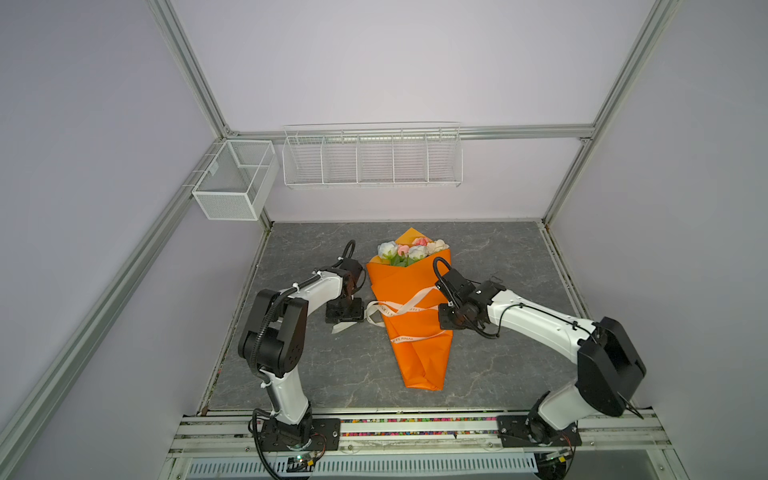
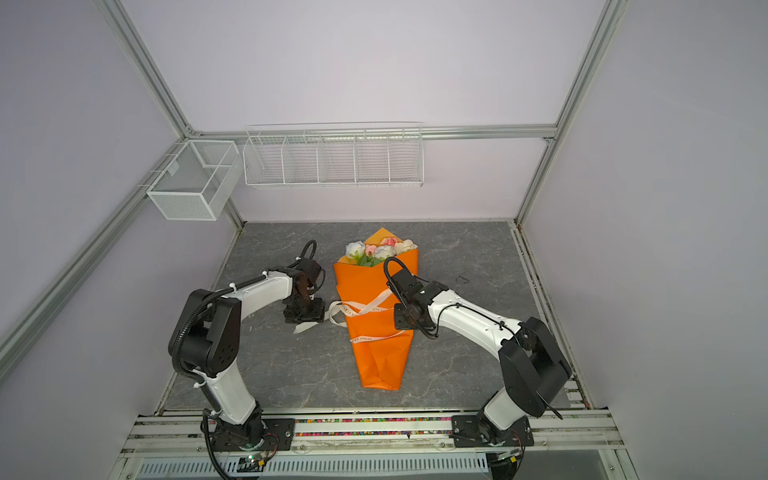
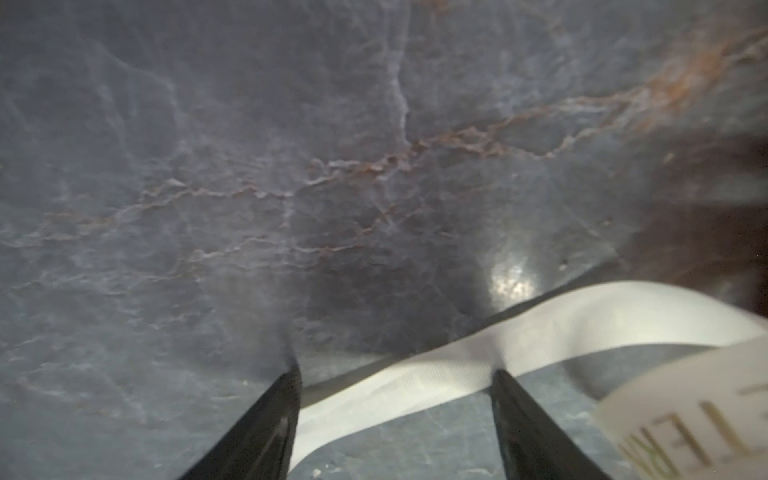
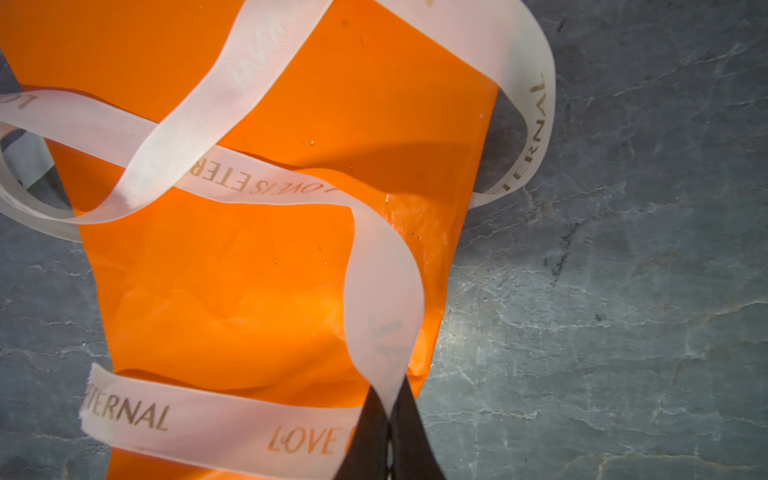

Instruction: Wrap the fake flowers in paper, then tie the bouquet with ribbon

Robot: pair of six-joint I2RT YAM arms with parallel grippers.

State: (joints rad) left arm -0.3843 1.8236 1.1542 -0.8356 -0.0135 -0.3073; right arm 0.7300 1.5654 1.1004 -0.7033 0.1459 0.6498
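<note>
The bouquet of fake flowers [image 1: 411, 250] [image 2: 380, 249] lies wrapped in an orange paper cone [image 1: 415, 345] [image 4: 257, 270] on the table's middle, blooms toward the back wall. A cream printed ribbon [image 1: 401, 309] [image 4: 232, 178] loops loosely across the cone. My right gripper [image 4: 388, 409] [image 1: 441, 309] is shut on a strand of that ribbon at the cone's right edge. Left of the cone, my left gripper [image 3: 395, 372] [image 1: 343, 323] points down at the table, open. The ribbon's [image 3: 415, 382] free end runs between its two fingers.
The grey stone tabletop [image 1: 498, 257] is walled on three sides by an aluminium frame. A long white wire rack [image 1: 372, 156] hangs on the back wall. A mesh basket [image 1: 235, 178] hangs at the back left corner. Both arm bases stand along the front rail.
</note>
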